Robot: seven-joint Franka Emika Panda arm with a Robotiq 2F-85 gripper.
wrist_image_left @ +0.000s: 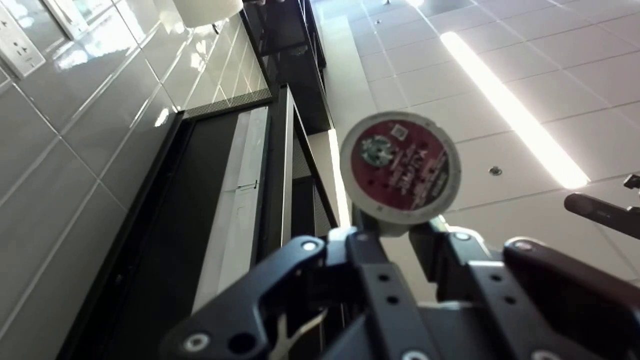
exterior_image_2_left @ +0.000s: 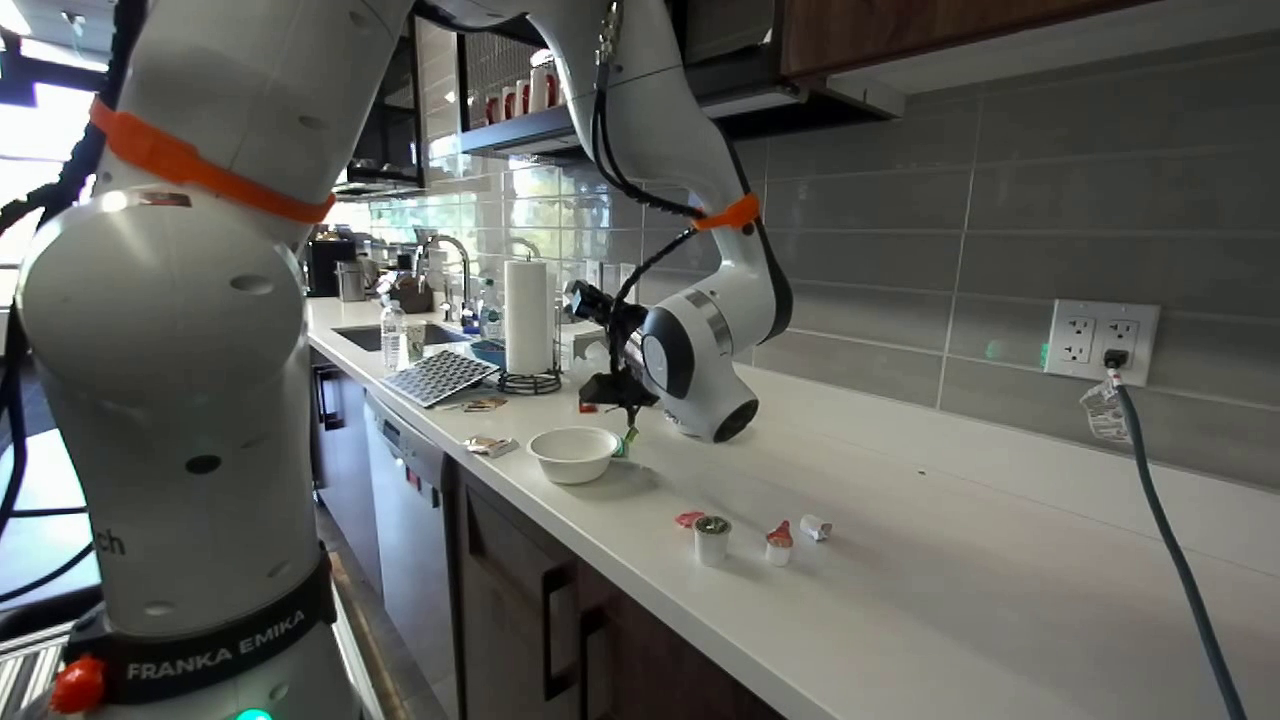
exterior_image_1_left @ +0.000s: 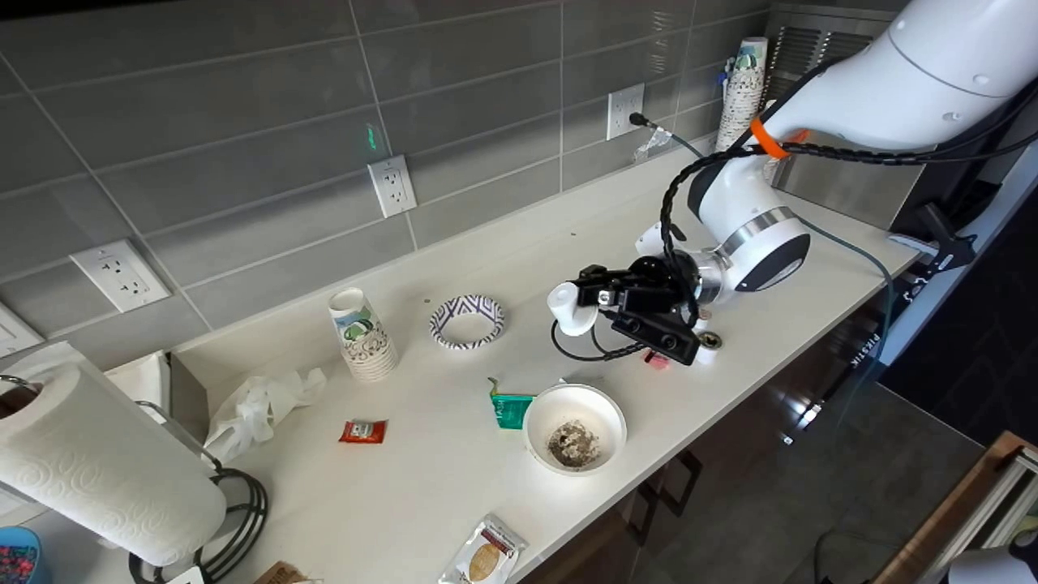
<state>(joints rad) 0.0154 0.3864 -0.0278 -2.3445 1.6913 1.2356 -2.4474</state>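
Here's the hand [wrist_image_left: 396, 231], and it's holding: drawn in snug on a white coffee pod [wrist_image_left: 400, 167], lid turned back toward the wrist, the pair of them up in the air over the worktop [exterior_image_1_left: 389, 503]. Not much to grip, mind: rounded plastic pinched at the very tips, so a small twist or slack pinch could spit it out, and too hard a squeeze might crumple it. Lower down, near the front edge, sits a white bowl [exterior_image_1_left: 559, 405] of brown crumbly stuff [exterior_image_1_left: 574, 444]; a low sweep, or that dangling cable [exterior_image_1_left: 623, 351], could catch the rim and tip the lot over. Along that same edge, a peeled pod [exterior_image_2_left: 712, 542] and a red-topped cup [exterior_image_2_left: 779, 547] look light enough to topple if brushed. Toward the back edge, a zigzag paper bowl [exterior_image_1_left: 468, 305] and a cup stack [exterior_image_1_left: 365, 337]. Now the lettering! The lid's round green emblem looks like Starbucks', its words too blurred to read; the green packet [exterior_image_1_left: 512, 411] just beside the white bowl, illegible too; "PIKSTIK" on a dark pole [exterior_image_1_left: 864, 355] beyond the front edge; "FRANKA EMIKA" round the robot base [exterior_image_2_left: 220, 640].
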